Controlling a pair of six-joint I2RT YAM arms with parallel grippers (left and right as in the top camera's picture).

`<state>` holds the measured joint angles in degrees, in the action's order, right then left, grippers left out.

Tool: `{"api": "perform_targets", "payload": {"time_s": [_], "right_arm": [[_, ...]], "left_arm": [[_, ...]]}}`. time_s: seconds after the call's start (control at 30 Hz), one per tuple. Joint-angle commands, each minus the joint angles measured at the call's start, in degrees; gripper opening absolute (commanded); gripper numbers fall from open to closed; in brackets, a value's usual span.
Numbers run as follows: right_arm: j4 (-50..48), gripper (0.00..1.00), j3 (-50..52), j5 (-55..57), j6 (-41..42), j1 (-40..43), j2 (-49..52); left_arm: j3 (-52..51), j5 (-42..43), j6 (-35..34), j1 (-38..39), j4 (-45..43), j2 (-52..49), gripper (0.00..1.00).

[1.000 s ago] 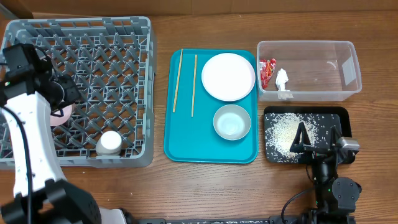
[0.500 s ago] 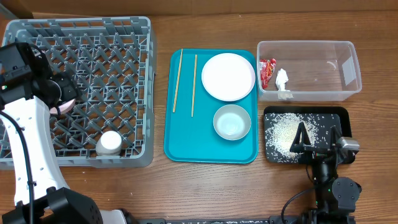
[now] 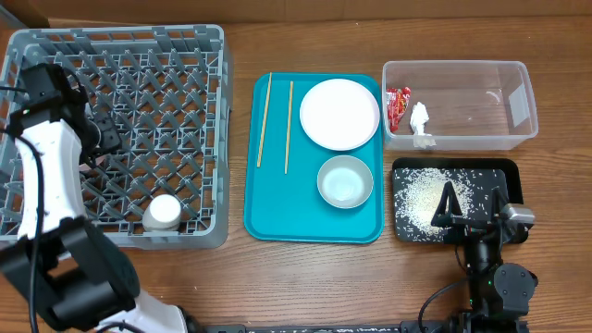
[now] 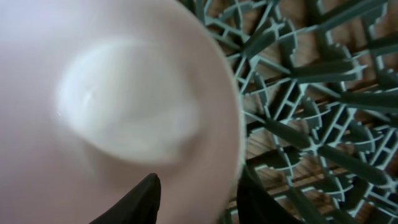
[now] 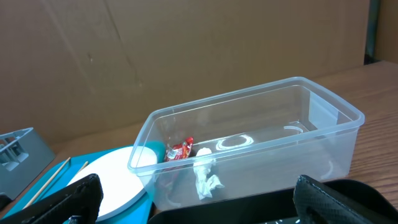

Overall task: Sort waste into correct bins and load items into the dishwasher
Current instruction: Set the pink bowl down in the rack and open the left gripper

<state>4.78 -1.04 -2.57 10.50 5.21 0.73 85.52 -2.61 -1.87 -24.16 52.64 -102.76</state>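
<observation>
Left gripper (image 4: 198, 200) is pinching the rim of the pink bowl (image 4: 124, 112), one finger inside and one outside. The bowl fills most of my left wrist view, with the rack (image 4: 311, 93) lattice right behind it. From overhead, that arm sits over the left side of the rack and I can barely make out the bowl under it. The cup (image 3: 165, 211) is in the rack too, near the front edge.

On the teal tray (image 3: 310, 222), the two chopsticks (image 3: 264, 120) lie side by side along the left. The plate (image 3: 339, 113) is in the far right corner, and the grey bowl (image 3: 345, 181) sits upright just in front of it.

The tub (image 3: 499, 69) has the wrapper (image 3: 398, 106) and tissue (image 3: 420, 125) bunched at its left end. The black tray (image 3: 511, 172) is right in front of the tub, with rice (image 3: 418, 194) scattered over its left half. Right gripper (image 3: 470, 209) is parked at that tray's near edge, fingers spread wide.
</observation>
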Motion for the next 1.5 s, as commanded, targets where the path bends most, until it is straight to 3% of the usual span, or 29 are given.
{"api": "perform_targets", "payload": {"time_s": [0.0, 0.1, 0.17, 0.2, 0.37, 0.67, 0.77, 0.87, 0.97, 1.2, 1.47], "right_arm": [[-0.20, 1.00, 0.57, 0.33, -0.09, 0.17, -0.57], [-0.20, 1.00, 0.57, 0.33, -0.07, 0.17, -0.57], [-0.20, 1.00, 0.57, 0.31, -0.07, 0.17, -0.57], [-0.20, 1.00, 0.57, 0.31, -0.09, 0.17, -0.57], [-0.20, 1.00, 0.57, 0.33, -0.07, 0.17, -0.57], [-0.20, 1.00, 0.57, 0.31, -0.07, 0.17, -0.57], [-0.20, 1.00, 0.57, 0.31, -0.09, 0.17, -0.57], [-0.20, 1.00, 0.57, 0.33, -0.07, 0.17, -0.57], [-0.20, 1.00, 0.57, 0.31, -0.07, 0.17, -0.57], [-0.20, 1.00, 0.57, 0.33, -0.07, 0.17, -0.57], [-0.20, 1.00, 0.57, 0.31, -0.07, 0.17, -0.57]], "left_arm": [[0.81, -0.72, 0.81, -0.57, 0.00, -2.01, 0.27], [0.87, -0.24, 0.74, -0.57, 0.00, -2.08, 0.25], [0.92, 1.01, 0.61, -0.55, 0.37, -1.33, 0.45], [0.94, 1.46, 0.59, -0.55, 0.63, -1.03, 0.49], [0.96, 5.01, 0.61, -0.20, 1.68, 1.22, 0.45], [1.62, 6.16, 0.59, 0.72, 3.98, 5.16, 0.57], [1.92, 9.03, 0.66, 0.72, 5.25, 7.06, 0.73], [2.14, 4.15, 0.39, -0.39, 5.81, 8.87, 0.78], [2.14, -0.48, -1.99, -2.62, 5.35, 9.25, 0.79], [2.12, 0.55, -5.60, -13.05, 3.93, 8.33, 0.85], [2.12, 5.75, -4.11, -17.84, 2.27, 3.43, 0.77]]}}
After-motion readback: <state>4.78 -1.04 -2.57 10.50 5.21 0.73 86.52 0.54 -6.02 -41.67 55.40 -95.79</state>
